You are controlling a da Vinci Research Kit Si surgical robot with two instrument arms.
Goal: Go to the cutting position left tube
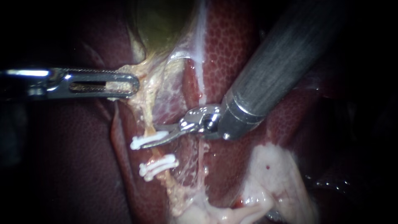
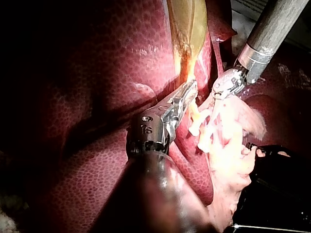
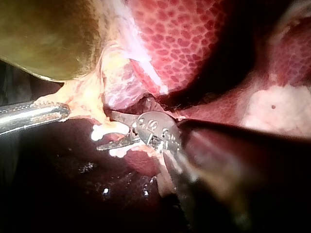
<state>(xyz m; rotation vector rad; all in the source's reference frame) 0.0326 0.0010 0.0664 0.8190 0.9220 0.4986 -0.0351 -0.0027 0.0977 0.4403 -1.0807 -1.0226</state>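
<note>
Our right instrument (image 1: 152, 135) holds its jaws open at the upper clip (image 1: 141, 142) on the left tube (image 1: 154, 154), which runs crosswise to them (our left instrument (image 1: 126, 84) is clamped on tissue (image 1: 143, 71) above).

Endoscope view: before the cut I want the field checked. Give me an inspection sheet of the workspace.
Surface: liver, wet.
Job's things: tube carrying three white clips, upper clip and two lower clips; gallbladder above.
Clutter: nothing seen.
Instruments: left instrument, jaws shut on tissue below the gallbladder; right instrument, jaws open astride the tube at the upper clip.
Cables: nothing seen.
Surroundings: dark; pale flap beside the liver.
</note>
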